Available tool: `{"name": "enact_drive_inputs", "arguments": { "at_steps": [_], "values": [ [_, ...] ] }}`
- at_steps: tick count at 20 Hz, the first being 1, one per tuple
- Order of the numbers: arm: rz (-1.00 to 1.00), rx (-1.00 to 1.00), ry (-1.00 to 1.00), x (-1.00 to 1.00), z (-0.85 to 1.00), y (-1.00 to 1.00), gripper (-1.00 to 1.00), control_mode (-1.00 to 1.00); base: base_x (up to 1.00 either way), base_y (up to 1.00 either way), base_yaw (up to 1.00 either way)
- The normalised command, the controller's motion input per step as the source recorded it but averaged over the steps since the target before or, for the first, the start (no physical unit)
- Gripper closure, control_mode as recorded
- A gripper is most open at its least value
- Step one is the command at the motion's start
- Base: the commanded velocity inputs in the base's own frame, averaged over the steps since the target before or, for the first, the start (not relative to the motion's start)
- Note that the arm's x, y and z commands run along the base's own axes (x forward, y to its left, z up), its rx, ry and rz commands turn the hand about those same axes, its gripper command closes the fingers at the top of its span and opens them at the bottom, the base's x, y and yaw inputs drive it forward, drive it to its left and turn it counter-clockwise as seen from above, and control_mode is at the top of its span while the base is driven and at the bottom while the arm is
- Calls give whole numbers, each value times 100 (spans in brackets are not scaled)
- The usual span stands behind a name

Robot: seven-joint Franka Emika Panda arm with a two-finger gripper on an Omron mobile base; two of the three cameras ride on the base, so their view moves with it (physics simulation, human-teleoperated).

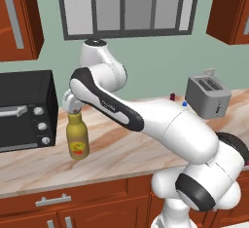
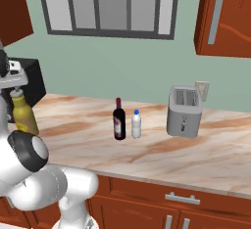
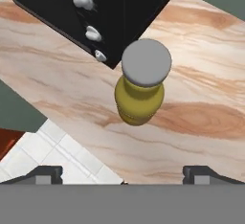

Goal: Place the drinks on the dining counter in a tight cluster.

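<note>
A fat olive-yellow bottle (image 1: 77, 142) (image 2: 24, 116) with a grey cap stands upright on a marbled counter (image 1: 126, 154), close beside a black oven. My gripper (image 1: 74, 108) hangs open right over its cap, holding nothing. In the hand view the bottle (image 3: 140, 86) sits centred between and beyond my fingertips (image 3: 45, 173). Farther right on the same counter, the dark wine bottle (image 2: 119, 120) and the small white blue-capped bottle (image 2: 136, 124) stand side by side. This counter carries the oven and toaster; the dining counter is out of view.
The black oven (image 1: 24, 110) (image 3: 95, 12) stands just left of the yellow bottle. A silver toaster (image 1: 208, 95) (image 2: 185, 110) sits at the right by the wall. The counter's front edge (image 1: 73, 183) runs above wooden drawers, and tiled floor (image 3: 43, 146) lies below.
</note>
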Motion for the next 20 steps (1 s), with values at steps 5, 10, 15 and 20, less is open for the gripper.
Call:
{"name": "enact_drive_inputs", "arguments": {
  "at_steps": [5, 10, 15, 20],
  "values": [
    [-17, -4, -8, 21, -8, 15, -100, -100, 0, 0, 0],
    [-8, 0, -2, 15, -5, 1, -100, -100, 0, 0, 0],
    [-4, 0, 0, 10, -5, 0, -100, -100, 0, 0, 0],
    [-1, 0, 0, 9, -12, 0, -100, -100, 0, 0, 0]
  ]
}}
